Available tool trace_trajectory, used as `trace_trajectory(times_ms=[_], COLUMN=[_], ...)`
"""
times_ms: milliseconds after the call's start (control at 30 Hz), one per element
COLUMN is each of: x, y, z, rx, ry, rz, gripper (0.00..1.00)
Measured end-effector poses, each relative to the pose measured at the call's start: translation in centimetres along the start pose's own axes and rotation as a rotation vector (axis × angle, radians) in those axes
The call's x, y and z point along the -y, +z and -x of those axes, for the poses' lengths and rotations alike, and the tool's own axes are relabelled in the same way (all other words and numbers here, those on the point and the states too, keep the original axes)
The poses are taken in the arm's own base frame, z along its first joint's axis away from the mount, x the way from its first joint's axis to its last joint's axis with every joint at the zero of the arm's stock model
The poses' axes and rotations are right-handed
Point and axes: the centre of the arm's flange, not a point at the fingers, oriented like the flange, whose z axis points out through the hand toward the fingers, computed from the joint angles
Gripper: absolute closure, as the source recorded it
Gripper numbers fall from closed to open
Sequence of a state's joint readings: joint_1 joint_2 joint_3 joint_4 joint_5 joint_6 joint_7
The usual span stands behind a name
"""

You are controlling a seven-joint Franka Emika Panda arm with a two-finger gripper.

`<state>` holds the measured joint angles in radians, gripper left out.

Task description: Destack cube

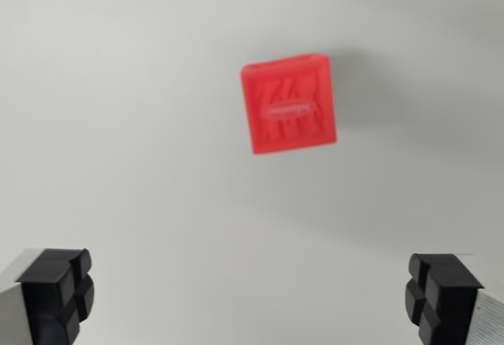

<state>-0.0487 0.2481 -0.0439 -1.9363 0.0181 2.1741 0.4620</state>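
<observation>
Hovering tool [250,294], jaws spread wide and empty, above lone red cube [288,103] on bare white table [118,124].

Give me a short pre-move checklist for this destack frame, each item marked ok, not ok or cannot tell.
1. Gripper open wide with nothing between the fingers: ok.
2. Red cube in view and unobstructed: ok.
3. Cube centred between the fingers: not ok; it sits above them in the wrist view, slightly right of centre.
4. Cube faces square to the fingers: not ok; it looks slightly rotated.
5. A second cube under the red one: cannot tell; only its top shows.
6. Grey surface around the cube clear: ok.
</observation>
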Motion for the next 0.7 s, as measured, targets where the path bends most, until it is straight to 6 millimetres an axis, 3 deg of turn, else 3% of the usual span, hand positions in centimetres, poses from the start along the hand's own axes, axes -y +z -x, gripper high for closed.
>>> trace_trajectory(times_ms=[400, 700], x=[-0.3, -0.3], y=[4.6, 8.1], z=[-2.3, -2.5], rx=[-0.005, -0.007], ry=[-0.167, -0.178], rz=[0.003, 0.005], gripper=[0.0, 0.0])
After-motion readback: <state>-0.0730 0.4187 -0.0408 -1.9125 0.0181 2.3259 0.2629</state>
